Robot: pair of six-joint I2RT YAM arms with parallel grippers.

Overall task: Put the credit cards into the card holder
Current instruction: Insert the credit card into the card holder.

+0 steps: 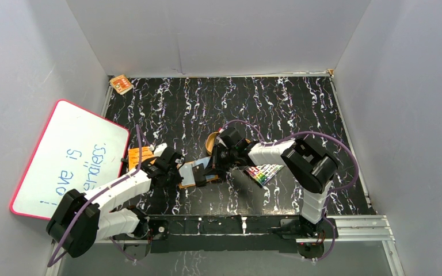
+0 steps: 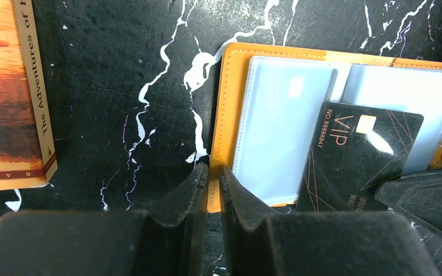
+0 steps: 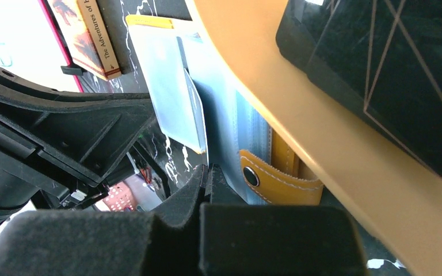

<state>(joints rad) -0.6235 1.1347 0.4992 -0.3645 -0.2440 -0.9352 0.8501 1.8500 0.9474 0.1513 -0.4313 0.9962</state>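
The top external camera looks steeply down from above the near edge, taking in the whole marbled table (image 1: 299, 109). Both wrist cameras sit very close, on opposite sides of the open card holder (image 2: 276, 132). Both also catch the book (image 2: 11, 86) at frame left.

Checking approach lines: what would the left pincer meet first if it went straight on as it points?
The left pincer would first meet the orange edge of the card holder, right at its tips; whether they touch is unclear.
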